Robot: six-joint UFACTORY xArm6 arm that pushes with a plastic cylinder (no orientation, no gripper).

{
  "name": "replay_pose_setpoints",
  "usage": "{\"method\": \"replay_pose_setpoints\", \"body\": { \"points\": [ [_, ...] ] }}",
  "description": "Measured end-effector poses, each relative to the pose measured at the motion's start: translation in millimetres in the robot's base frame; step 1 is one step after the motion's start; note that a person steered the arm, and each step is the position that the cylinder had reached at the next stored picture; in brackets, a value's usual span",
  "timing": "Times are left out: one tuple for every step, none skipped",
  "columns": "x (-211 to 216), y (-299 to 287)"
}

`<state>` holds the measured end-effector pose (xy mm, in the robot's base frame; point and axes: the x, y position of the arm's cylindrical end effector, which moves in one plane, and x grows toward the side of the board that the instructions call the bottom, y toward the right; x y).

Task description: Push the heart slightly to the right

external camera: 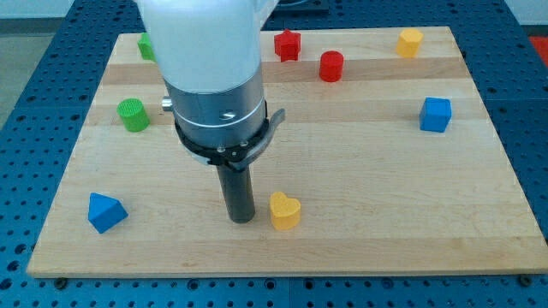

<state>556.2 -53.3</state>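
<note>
A yellow heart block point(285, 210) lies near the view's bottom, a little right of centre on the wooden board point(360, 197). My tip point(241, 219) stands just to the heart's left, with a narrow gap between them. The arm's white and grey body point(214, 77) hangs above and hides part of the board's upper left.
A blue triangular block point(106, 212) lies at the bottom left. A green cylinder point(133, 115) is at the left and another green block point(147, 46) is partly hidden by the arm. A red star-like block point(288, 44), a red cylinder point(331, 66), a yellow block point(410, 41) and a blue cube point(435, 114) lie toward the top and right.
</note>
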Motion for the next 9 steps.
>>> {"method": "replay_pose_setpoints", "body": {
  "points": [
    [0.0, 9.7],
    [0.0, 12.3],
    [0.0, 14.2],
    [0.0, 16.1],
    [0.0, 21.8],
    [0.0, 23.9],
    [-8.9, 23.9],
    [-41.8, 23.9],
    [-74.2, 23.9]
  ]
}}
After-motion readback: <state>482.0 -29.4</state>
